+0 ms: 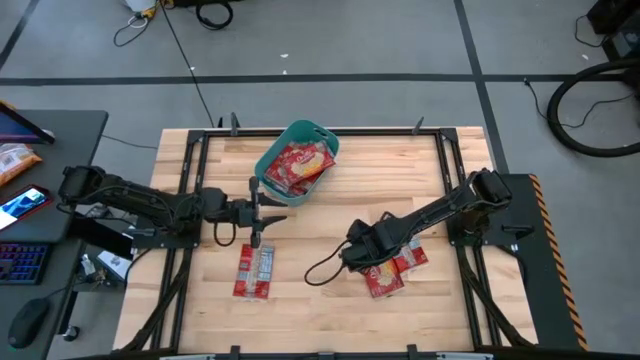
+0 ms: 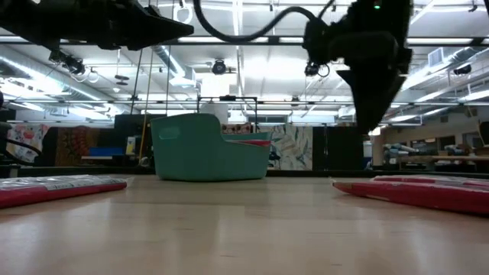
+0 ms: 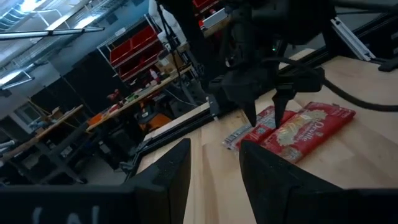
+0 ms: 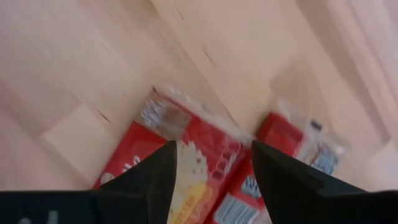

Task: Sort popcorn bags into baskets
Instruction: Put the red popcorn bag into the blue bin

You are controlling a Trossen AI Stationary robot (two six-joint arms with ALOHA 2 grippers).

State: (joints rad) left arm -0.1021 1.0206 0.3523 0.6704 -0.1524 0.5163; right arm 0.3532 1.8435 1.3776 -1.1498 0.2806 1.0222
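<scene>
right pincer [image 1: 366, 262] open above popcorn bags [image 1: 392, 268]

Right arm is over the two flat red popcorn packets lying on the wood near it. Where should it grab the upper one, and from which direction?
Judging by its pose, come straight down. The flat red popcorn packet lies flat on the wooden table, overlapping its neighbour. The right gripper, open, is still above it; pinch across its narrow width, near the free crimped end.

Bright overhead ceiling lights — glare; right wrist view motion-blurred.
</scene>
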